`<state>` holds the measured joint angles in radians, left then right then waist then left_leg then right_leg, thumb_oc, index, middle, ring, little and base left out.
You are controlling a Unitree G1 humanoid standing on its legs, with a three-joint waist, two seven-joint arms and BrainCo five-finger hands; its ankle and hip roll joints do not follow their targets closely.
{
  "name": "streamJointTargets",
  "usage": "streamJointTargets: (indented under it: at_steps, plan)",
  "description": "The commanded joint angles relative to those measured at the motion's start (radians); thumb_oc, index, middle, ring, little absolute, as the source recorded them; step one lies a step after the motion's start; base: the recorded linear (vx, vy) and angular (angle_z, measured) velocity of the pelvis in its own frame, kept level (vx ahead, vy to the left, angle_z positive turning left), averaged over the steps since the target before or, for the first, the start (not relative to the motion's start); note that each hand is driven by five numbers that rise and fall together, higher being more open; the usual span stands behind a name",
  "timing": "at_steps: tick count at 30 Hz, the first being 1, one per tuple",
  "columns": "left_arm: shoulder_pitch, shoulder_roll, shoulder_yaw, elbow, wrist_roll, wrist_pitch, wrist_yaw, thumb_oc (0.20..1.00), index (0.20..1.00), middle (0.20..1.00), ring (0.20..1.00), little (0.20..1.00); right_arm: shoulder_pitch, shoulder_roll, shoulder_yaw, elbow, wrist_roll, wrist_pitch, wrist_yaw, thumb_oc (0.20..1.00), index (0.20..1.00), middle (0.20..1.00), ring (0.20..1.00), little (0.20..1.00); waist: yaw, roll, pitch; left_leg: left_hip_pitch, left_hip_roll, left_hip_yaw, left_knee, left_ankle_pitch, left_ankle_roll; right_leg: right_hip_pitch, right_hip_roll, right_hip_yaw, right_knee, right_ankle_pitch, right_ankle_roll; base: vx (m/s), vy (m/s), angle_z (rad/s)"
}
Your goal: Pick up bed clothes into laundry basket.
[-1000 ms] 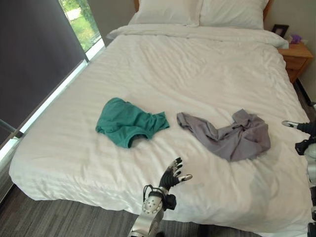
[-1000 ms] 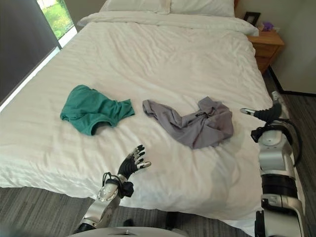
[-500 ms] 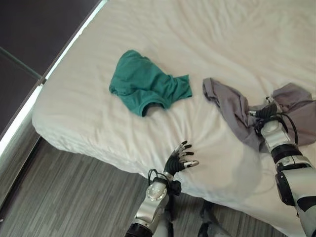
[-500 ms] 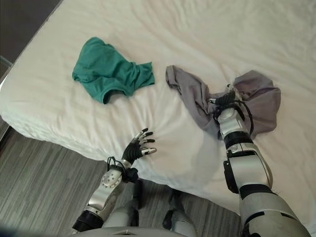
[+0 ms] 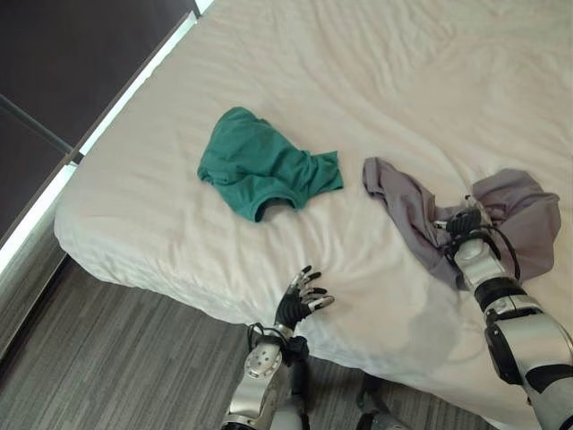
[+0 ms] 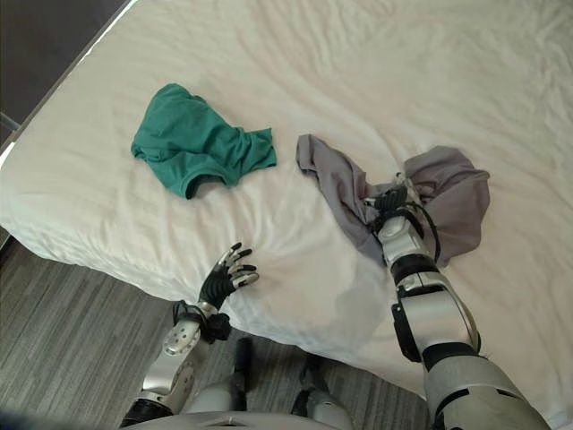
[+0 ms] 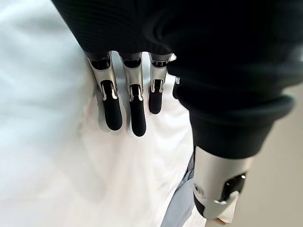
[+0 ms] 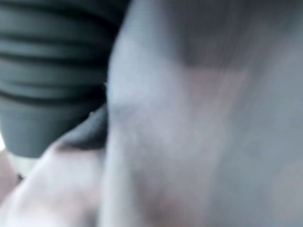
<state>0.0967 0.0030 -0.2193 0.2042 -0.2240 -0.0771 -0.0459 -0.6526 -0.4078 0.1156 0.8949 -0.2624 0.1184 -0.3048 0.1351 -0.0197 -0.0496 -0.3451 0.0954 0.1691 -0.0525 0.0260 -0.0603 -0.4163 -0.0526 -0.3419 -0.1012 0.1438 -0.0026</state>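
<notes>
— Where is the right hand point(image 6: 391, 202)?
— On the grey garment point(image 6: 448, 193), fingers buried in cloth; their state can't be told.
— The left hand point(image 5: 300, 300)?
— Spread, at the bed point(image 5: 161, 224) edge. A green garment point(image 5: 260, 166) lies beyond, apart from the grey.

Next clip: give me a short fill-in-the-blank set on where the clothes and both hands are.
1. The right hand rests on the ____ garment.
2. The garment lying untouched on the bed, to the robot's left, is ____.
3. The left hand, fingers spread, hovers by the bed's near ____.

Missing words: grey; green; edge
</notes>
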Motion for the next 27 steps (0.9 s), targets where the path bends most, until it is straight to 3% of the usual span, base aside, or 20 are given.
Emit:
streamJointTargets:
  at_steps: [1,4,11,13,14,16,17,18,24,27]
  plan:
    - [-0.018,-0.016,-0.042,-0.028,-0.006,-0.033,0.005,1.000,1.000,1.000,1.000,1.000,0.128,0.064,-0.024,0.034,-0.009,0.059,0.085,1.000,1.000,1.000,1.000,1.000,0.003,-0.004,-0.035,-0.039,0.070,0.032,-0.035,0.161,-0.085,0.120,-0.029,-0.042,0.014,-0.073,0.047,0.02,-0.026,-0.24]
    - [-0.012,-0.017,-0.053,-0.005,-0.001,-0.033,0.000,1.000,1.000,1.000,1.000,1.000,0.260,0.034,-0.052,-0.031,-0.029,0.072,0.108,1.000,1.000,1.000,1.000,1.000,-0.010,-0.007,-0.051,0.013,0.061,0.050,-0.035,0.136,-0.074,0.158,-0.030,-0.032,0.014,-0.078,0.045,0.07,-0.035,-0.17]
    - [0.006,-0.020,-0.062,0.003,0.002,-0.029,-0.008,1.000,1.000,1.000,1.000,1.000,0.313,0.013,-0.077,-0.075,-0.041,0.092,0.127,1.000,1.000,1.000,1.000,1.000,-0.019,-0.004,-0.054,0.058,0.060,0.059,-0.035,0.122,-0.072,0.189,-0.026,-0.023,0.014,-0.079,0.043,0.03,-0.029,-0.01]
    - [0.008,-0.015,-0.052,0.003,0.003,-0.025,-0.007,1.000,1.000,1.000,1.000,1.000,0.351,0.019,-0.101,-0.177,-0.058,0.149,0.163,1.000,1.000,1.000,1.000,1.000,-0.029,-0.005,-0.049,0.061,0.062,0.063,-0.035,0.121,-0.071,0.188,-0.023,-0.016,0.014,-0.075,0.042,0.00,-0.021,-0.02]
    - [0.014,-0.011,-0.046,-0.005,0.001,-0.016,-0.011,1.000,1.000,1.000,1.000,1.000,0.401,0.040,-0.134,-0.259,-0.073,0.209,0.210,1.000,1.000,1.000,1.000,1.000,-0.037,-0.006,-0.047,0.059,0.064,0.062,-0.035,0.120,-0.071,0.184,-0.025,-0.014,0.014,-0.073,0.042,0.00,-0.042,-0.04]
    - [0.017,-0.007,-0.039,-0.009,0.000,-0.011,-0.015,1.000,1.000,1.000,1.000,1.000,0.453,0.068,-0.166,-0.315,-0.079,0.246,0.260,1.000,1.000,1.000,1.000,1.000,-0.043,-0.006,-0.045,0.055,0.066,0.060,-0.035,0.119,-0.071,0.179,-0.025,-0.014,0.014,-0.070,0.043,0.00,-0.033,-0.05]
    - [0.015,0.001,-0.036,-0.011,0.006,-0.007,-0.013,1.000,1.000,1.000,1.000,1.000,0.462,0.075,-0.171,-0.323,-0.079,0.270,0.288,0.316,0.316,0.316,0.316,0.316,-0.043,-0.007,-0.045,0.051,0.068,0.059,-0.035,0.121,-0.071,0.176,-0.026,-0.015,0.014,-0.069,0.044,-0.01,-0.023,-0.05]
    - [0.014,0.008,-0.028,-0.016,0.013,-0.002,-0.008,1.000,1.000,1.000,1.000,1.000,0.486,0.082,-0.181,-0.354,-0.085,0.281,0.331,0.200,0.200,0.200,0.200,0.200,-0.045,-0.007,-0.043,0.047,0.068,0.058,-0.035,0.121,-0.071,0.173,-0.026,-0.014,0.014,-0.068,0.044,-0.01,-0.024,-0.04]
    - [-0.021,0.046,0.056,-0.061,0.068,0.048,0.064,1.000,1.000,1.000,1.000,1.000,0.634,0.096,-0.241,-0.483,-0.075,0.305,0.436,0.200,0.200,0.200,0.200,0.200,-0.042,-0.005,-0.049,0.034,0.065,0.047,-0.035,0.126,-0.074,0.160,-0.030,-0.016,0.014,-0.064,0.043,0.00,-0.010,0.01]
    - [-0.109,0.112,0.140,-0.115,0.150,0.092,0.111,1.000,1.000,1.000,1.000,1.000,0.692,0.102,-0.278,-0.515,-0.051,0.293,0.458,0.200,0.200,0.200,0.200,0.200,-0.038,0.006,-0.061,0.052,0.056,0.047,-0.035,0.121,-0.069,0.174,-0.033,-0.008,0.014,-0.068,0.041,0.04,-0.005,0.05]
